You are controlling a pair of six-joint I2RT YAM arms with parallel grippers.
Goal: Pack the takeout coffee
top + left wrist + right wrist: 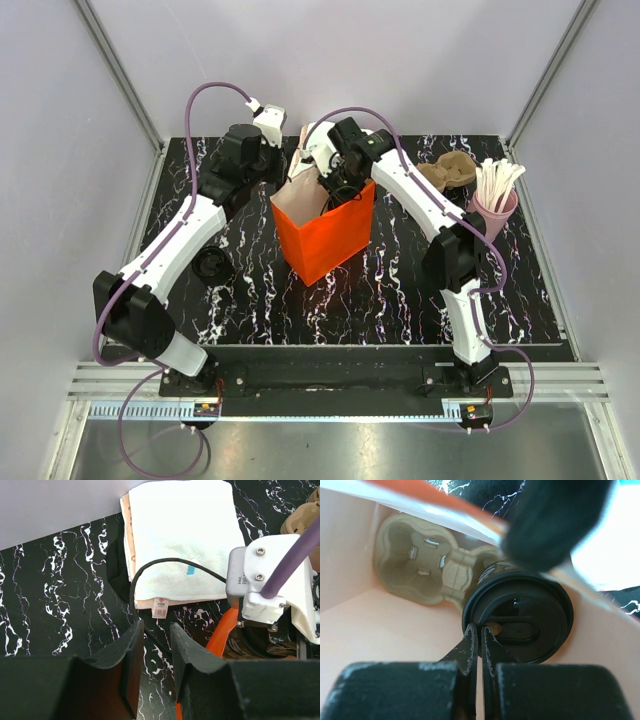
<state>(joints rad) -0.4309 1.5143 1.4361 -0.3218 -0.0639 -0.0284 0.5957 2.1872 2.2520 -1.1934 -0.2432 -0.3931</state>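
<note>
The takeout coffee (520, 615), a black cup with a black lid, stands inside the orange bag (325, 240) beside a tan pulp carrier (420, 555). My right gripper (480, 627) reaches down into the bag (370, 625). Its jaws are shut, with the tips at the near left rim of the lid. My left gripper (156, 625) hovers at the bag's back left corner, open by a narrow gap. A thin black cord (134, 585) runs beyond that gap, and the bag's orange edge (220, 635) passes just right of it. In the top view the cup is hidden by the right arm.
A stack of white napkins (185, 540) lies behind the bag. At the back right stand a second pulp carrier (447, 172) and a pink cup (493, 213) of white sticks. A flat round black piece (213, 265) lies left of the bag, by the left arm.
</note>
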